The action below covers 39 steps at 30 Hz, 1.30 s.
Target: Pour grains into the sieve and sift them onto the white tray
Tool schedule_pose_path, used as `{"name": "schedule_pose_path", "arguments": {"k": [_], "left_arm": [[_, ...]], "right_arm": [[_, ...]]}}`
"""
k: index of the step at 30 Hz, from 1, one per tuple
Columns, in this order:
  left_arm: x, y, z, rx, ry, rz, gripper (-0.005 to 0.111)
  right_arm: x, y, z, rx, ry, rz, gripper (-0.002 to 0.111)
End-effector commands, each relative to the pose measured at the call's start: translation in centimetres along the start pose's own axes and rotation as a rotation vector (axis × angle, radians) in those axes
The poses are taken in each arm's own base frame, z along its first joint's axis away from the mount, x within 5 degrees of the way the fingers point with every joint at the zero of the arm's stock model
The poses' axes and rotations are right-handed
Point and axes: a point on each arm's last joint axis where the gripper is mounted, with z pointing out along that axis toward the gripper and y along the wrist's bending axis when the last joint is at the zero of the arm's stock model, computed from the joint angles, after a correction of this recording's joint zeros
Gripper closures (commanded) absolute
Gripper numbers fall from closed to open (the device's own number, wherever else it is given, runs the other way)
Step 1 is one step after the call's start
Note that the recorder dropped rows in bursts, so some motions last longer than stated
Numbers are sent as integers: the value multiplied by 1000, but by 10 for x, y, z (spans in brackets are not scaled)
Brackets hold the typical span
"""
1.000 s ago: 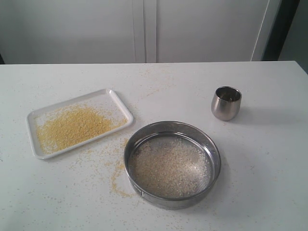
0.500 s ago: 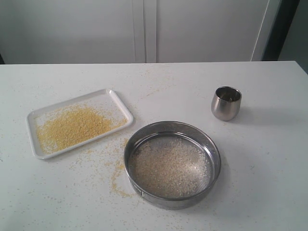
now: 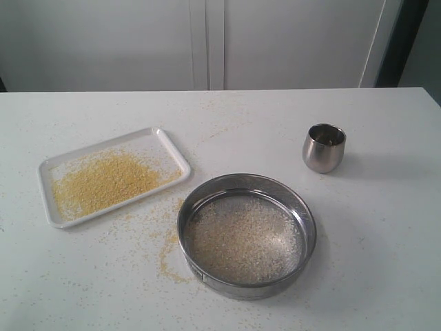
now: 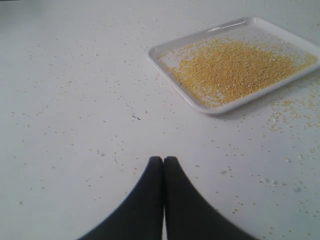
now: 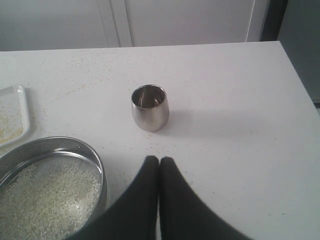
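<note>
The sieve [image 3: 247,235] rests on the table's front middle, holding pale coarse grains [image 3: 242,240]; its rim also shows in the right wrist view [image 5: 95,160]. Fine golden grains [image 3: 103,182] lie spread on the white tray [image 3: 167,143] at the left, seen closer in the left wrist view [image 4: 235,70]. My left gripper [image 4: 163,160] is shut and empty, over bare table short of the white tray. My right gripper [image 5: 159,160] is shut and empty, held up short of the sieve and the steel cup. Neither arm shows in the exterior view.
A small rounded steel cup [image 3: 324,147] stands upright at the right back, also in the right wrist view [image 5: 149,107]. Spilled yellow meal [image 3: 167,254] lies on the table left of the sieve. White cabinet doors [image 3: 207,41] stand behind the table.
</note>
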Motion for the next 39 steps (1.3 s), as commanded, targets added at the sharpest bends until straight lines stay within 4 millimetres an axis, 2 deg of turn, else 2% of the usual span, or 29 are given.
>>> {"name": "schedule_pose_path", "arguments": {"k": [1,11,15,22,29,35,39], "left_arm": [[1,0,0,2,4,-20,107],[1,0,0,2,4,-20,107],[1,0,0,2,4,-20,107],[1,0,0,2,2,-20,107],[1,0,0,2,2,-20,107],[1,0,0,2,2,-20,107],[1,0,0,2,2,-20,107]], "right_arm": [[0,-1,-4,2,-27,4,108],[1,-1,-12,-2,-60,2,108],[4,-1,-22,-6,-105,0,108],[28,-4,-36,-14,-162,-1,108],[43,-5,-51,-24,-241,-3,108],[62,-8,-54,-27,-279,-5,108],[79,-10,-48,-28,-283,-5,108]]}}
